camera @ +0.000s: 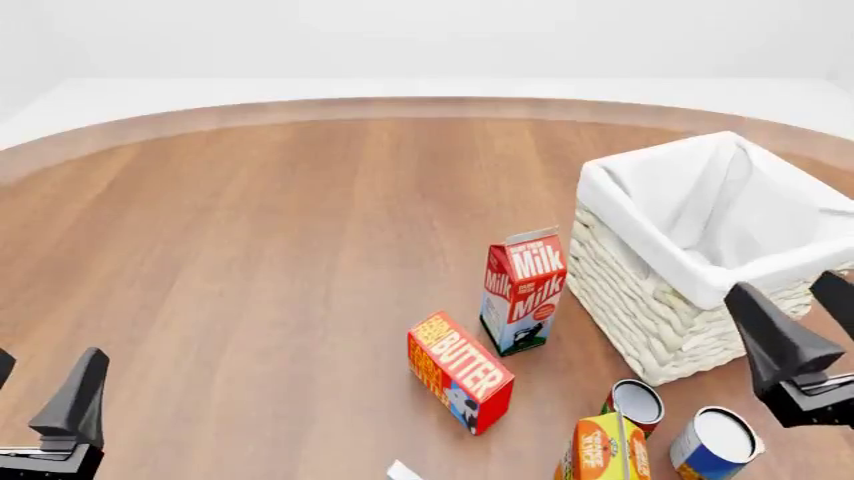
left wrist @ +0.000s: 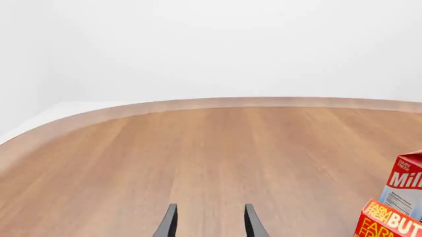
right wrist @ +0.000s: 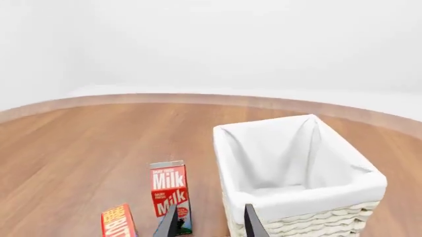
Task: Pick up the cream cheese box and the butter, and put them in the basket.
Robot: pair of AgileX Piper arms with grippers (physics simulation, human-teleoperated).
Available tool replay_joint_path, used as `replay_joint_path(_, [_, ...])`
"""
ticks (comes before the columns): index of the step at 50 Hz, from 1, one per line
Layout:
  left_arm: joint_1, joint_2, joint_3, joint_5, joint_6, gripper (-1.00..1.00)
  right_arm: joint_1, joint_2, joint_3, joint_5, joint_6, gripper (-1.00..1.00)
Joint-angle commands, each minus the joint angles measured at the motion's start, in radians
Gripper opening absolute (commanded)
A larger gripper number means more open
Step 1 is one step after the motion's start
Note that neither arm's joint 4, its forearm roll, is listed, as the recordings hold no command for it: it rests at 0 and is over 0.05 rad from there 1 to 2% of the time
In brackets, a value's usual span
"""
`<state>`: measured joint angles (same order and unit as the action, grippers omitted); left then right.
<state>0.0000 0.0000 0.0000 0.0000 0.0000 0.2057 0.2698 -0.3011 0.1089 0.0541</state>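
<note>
Two robot arms hang at the near edge of a round wooden table [camera: 267, 250], neither touching anything. The left gripper [camera: 40, 410], at the near left corner, has its dark fingers spread apart over bare wood; its wrist camera shows both fingertips [left wrist: 170, 222] with open table between them. The right gripper [camera: 814, 335], near right, is likewise released, its fingers parted in front of the basket [camera: 641, 290].

The basket, whitish wicker with a white cloth lining folded over its rim, stands on the right side of the table and holds nothing visible. Just left of it a red-and-white Milk carton [camera: 523, 290] stands upright. The butter [camera: 459, 370] lies on its long side just near and left of the Milk carton, well apart from both grippers. A pale corner at the near edge is the cream cheese box [camera: 404, 471], near the butter. Two tins [camera: 638, 405] and an orange juice carton [camera: 603, 450] sit at the near right, beside the basket.
</note>
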Motion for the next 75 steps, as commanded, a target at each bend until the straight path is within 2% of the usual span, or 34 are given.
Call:
replay_joint_path(1, [0.000,0.000,0.000,0.000,0.000,1.00,0.175,0.190,-0.202,0.100,0.045,1.00])
replay_joint_path(6, [0.000,0.000,0.000,0.000,0.000,1.00,0.246,0.249,-0.280,0.138,0.083,1.00])
replay_joint_path(7, [0.000,0.000,0.000,0.000,0.000,1.00,0.279,0.275,-0.307,0.148,0.128,1.00])
replay_joint_path(11, [0.000,0.000,0.000,0.000,0.000,1.00,0.329,0.346,-0.384,0.189,0.134,1.00])
replay_joint_path(12, [0.000,0.000,0.000,0.000,0.000,1.00,0.343,0.362,-0.400,0.200,0.154,1.00])
replay_joint_path(15, [0.000,0.000,0.000,0.000,0.000,1.00,0.381,0.413,-0.471,0.236,0.161,1.00])
replay_joint_path(17, [0.000,0.000,0.000,0.000,0.000,1.00,0.400,0.443,-0.517,0.258,0.137,1.00])
replay_joint_path(22, [0.000,0.000,0.000,0.000,0.000,1.00,0.470,0.510,-0.586,0.287,0.148,1.00])
replay_joint_path(26, [0.000,0.000,0.000,0.000,0.000,1.00,0.534,0.570,-0.602,0.276,0.194,1.00])
replay_joint_path(28, [0.000,0.000,0.000,0.000,0.000,1.00,0.544,0.579,-0.603,0.274,0.199,1.00])
replay_joint_path(31, [0.000,0.000,0.000,0.000,0.000,1.00,0.572,0.618,-0.607,0.273,0.248,1.00])
replay_joint_path(33, [0.000,0.000,0.000,0.000,0.000,1.00,0.594,0.663,-0.645,0.292,0.230,1.00])
replay_joint_path(35, [0.000,0.000,0.000,0.000,0.000,1.00,0.594,0.663,-0.645,0.293,0.230,1.00])
replay_joint_path(36, [0.000,0.000,0.000,0.000,0.000,1.00,0.608,0.700,-0.704,0.326,0.232,1.00])
replay_joint_path(40, [0.000,0.000,0.000,0.000,0.000,1.00,0.652,0.765,-0.743,0.335,0.244,1.00])
replay_joint_path(47, [0.000,0.000,0.000,0.000,0.000,1.00,0.672,0.831,-0.744,0.311,0.267,1.00])
replay_joint_path(49, [0.000,0.000,0.000,0.000,0.000,1.00,0.668,0.834,-0.706,0.280,0.313,1.00])
replay_joint_path(51, [0.000,0.000,0.000,0.000,0.000,1.00,0.662,0.852,-0.685,0.271,0.289,1.00])
replay_joint_path(54, [0.000,0.000,0.000,0.000,0.000,1.00,0.645,0.874,-0.672,0.269,0.312,1.00])
replay_joint_path(58, [0.000,0.000,0.000,0.000,0.000,1.00,0.629,0.905,-0.698,0.302,0.286,1.00])
replay_joint_path(62, [0.000,0.000,0.000,0.000,0.000,1.00,0.618,0.930,-0.662,0.275,0.298,1.00])
replay_joint_path(64, [0.000,0.000,0.000,0.000,0.000,1.00,0.612,0.950,-0.656,0.264,0.279,1.00])
replay_joint_path(65, [0.000,0.000,0.000,0.000,0.000,1.00,0.620,0.956,-0.669,0.270,0.290,1.00])
replay_joint_path(68, [0.000,0.000,0.000,0.000,0.000,1.00,0.623,0.963,-0.678,0.270,0.279,1.00])
replay_joint_path(69, [0.000,0.000,0.000,0.000,0.000,1.00,0.598,0.973,-0.695,0.281,0.231,1.00])
replay_joint_path(72, [0.000,0.000,0.000,0.000,0.000,1.00,0.584,0.982,-0.720,0.299,0.210,1.00])
replay_joint_path(73, [0.000,0.000,0.000,0.000,0.000,1.00,0.570,0.990,-0.720,0.303,0.174,1.00])
replay_joint_path(75, [0.000,0.000,0.000,0.000,0.000,1.00,0.553,1.005,-0.694,0.289,0.175,1.00])
